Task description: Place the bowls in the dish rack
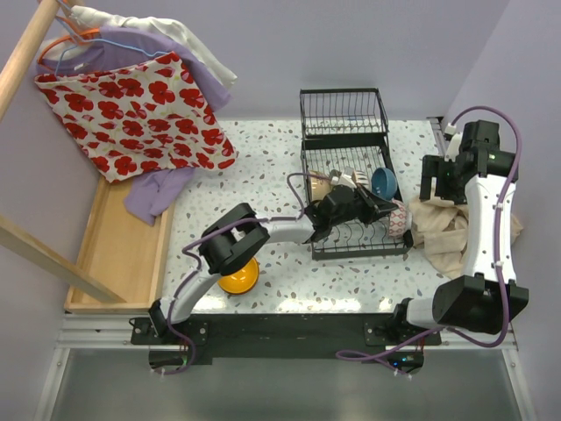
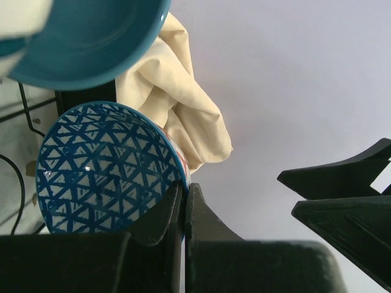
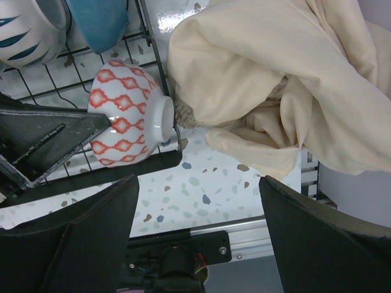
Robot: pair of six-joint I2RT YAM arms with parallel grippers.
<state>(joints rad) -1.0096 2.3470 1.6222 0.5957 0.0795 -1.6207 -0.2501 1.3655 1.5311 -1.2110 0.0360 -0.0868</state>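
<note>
**Left arm reaches deep into the dish rack (image 1: 359, 254)**

Left arm (image 1: 280, 231) lies low across the table (image 1: 263, 167), elbow bent. Its pincer (image 2: 184, 186) is pressed together at the red-diamond bowl (image 3: 125, 119), which lies on its side at the rack's right end. Right arm (image 1: 486, 219) is folded high, pincer (image 3: 197, 183) spread beside the cream cloth (image 3: 263, 73). An orange bowl (image 1: 240, 279) peeks from under the left elbow.

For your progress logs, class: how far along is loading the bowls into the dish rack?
Done: a plain blue bowl sits in the dish rack. In hand: the left hand pinches the rim of the patterned bowl there. Left: the orange-yellow bowl on the table.
</note>
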